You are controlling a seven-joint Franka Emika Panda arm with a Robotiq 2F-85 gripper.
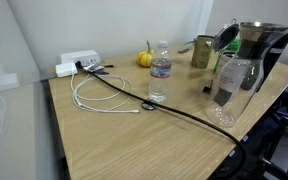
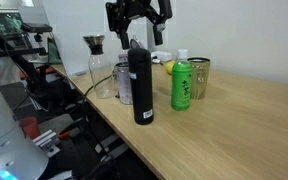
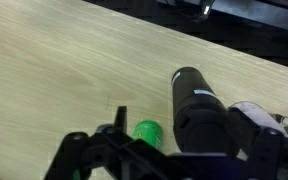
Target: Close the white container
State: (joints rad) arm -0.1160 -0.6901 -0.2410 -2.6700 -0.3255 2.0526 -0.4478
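I cannot make out a white container for certain. One white item is a low white box (image 1: 79,62) at the far corner of the table, with cables running from it. My gripper (image 2: 136,28) is open and empty. It hangs high above a tall black bottle (image 2: 141,85) near the table's front edge. In the wrist view the gripper (image 3: 174,160) looks straight down on the black bottle's top (image 3: 199,110), with part of a green bottle (image 3: 147,132) beside it.
A green bottle (image 2: 181,85), a metal cup (image 2: 199,75), a yellow fruit (image 1: 144,59), a clear water bottle (image 1: 159,75) and a glass carafe with dripper (image 1: 236,80) crowd one end of the wooden table (image 1: 114,140). White and black cables (image 1: 99,98) cross the table.
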